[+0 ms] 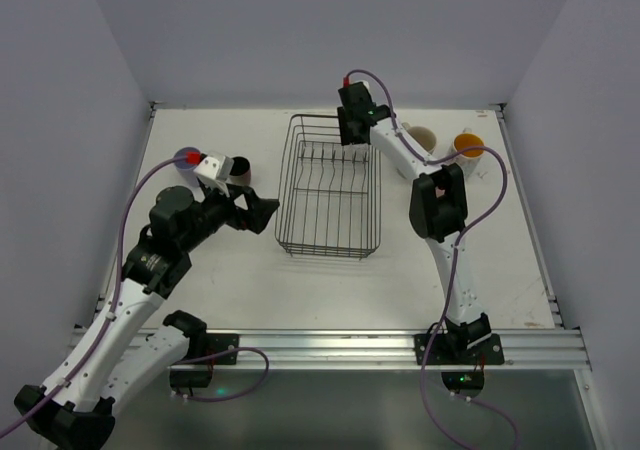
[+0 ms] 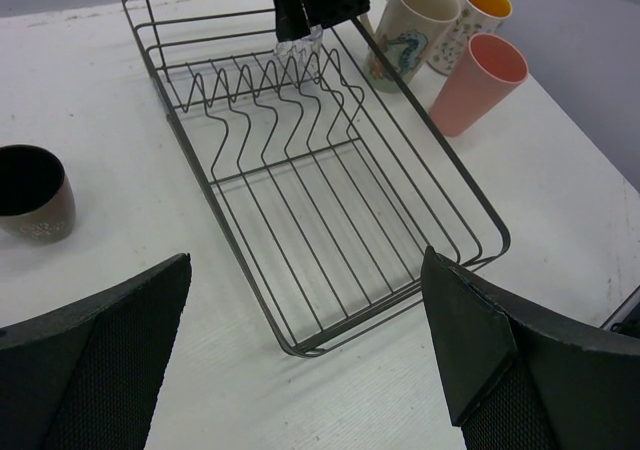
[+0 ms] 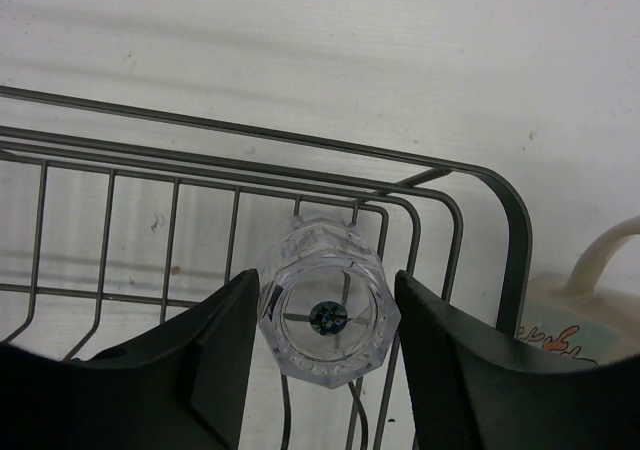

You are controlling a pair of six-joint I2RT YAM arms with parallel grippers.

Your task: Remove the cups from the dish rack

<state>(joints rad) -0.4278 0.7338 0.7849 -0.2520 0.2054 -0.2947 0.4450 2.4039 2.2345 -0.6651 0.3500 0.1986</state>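
while the right gripper (image 1: 352, 128) clamps a clear glass (image 3: 328, 315) between its two fingers, that faceted glass sits at the far right corner of the dish rack (image 1: 328, 254), inside the rim and just above the far end of the wavy plate tines (image 2: 270, 90). whether it touches the wires i cannot tell. the right arm reaches down into the rack from the right side.

the left gripper (image 1: 255, 210) hangs released, its jaws spread wide apart and gripping nothing, over bare table (image 1: 230, 280) just left of the rack's near half. in its wrist view the rack runs away diagonally between the two dark fingers (image 2: 95, 360).

five other cups stand on the table outside the rack. a dark brown mug (image 1: 238, 168) is left of the rack, near the left gripper, with a lavender tumbler (image 1: 185, 157) just beyond it to the left. a cream printed mug (image 1: 420, 138) stands just right of the rack's far corner, an orange-lined cup (image 1: 467, 145) further right, and a pink tumbler (image 2: 480, 80) lies close beside those two.
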